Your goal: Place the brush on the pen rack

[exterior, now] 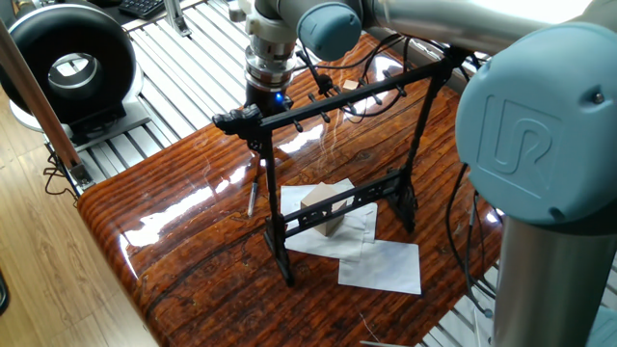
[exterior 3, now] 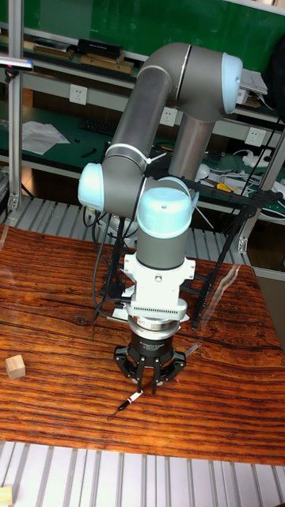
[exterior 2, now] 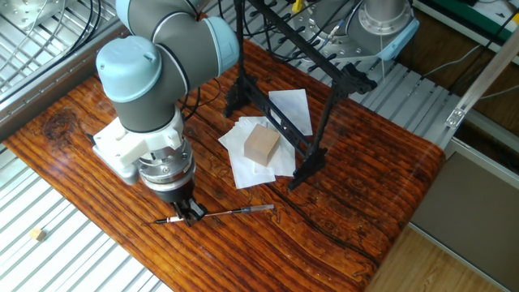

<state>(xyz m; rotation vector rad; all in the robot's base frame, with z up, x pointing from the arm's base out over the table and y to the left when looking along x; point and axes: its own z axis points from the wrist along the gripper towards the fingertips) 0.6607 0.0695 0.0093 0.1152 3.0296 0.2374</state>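
Observation:
The brush [exterior 2: 235, 212], thin and dark-shafted, lies flat on the wooden table near its front edge; it also shows as the brush [exterior: 253, 198] and the brush [exterior 3: 125, 402]. My gripper [exterior 2: 190, 213] points straight down over the shaft near the hanging-loop end. In the tall view the gripper [exterior 3: 145, 386] has its fingertips held apart above the shaft. The pen rack [exterior 2: 324, 61], a tall black frame, stands upright farther back on the table, apart from the gripper. In one fixed view the pen rack [exterior: 328, 101] partly hides the gripper.
A wooden block [exterior 2: 261, 146] rests on white paper sheets [exterior 2: 288, 109] under the rack. A small cube [exterior 3: 14, 367] sits at the table's left. A black round device [exterior: 72, 63] stands off the table. Cables trail behind the rack.

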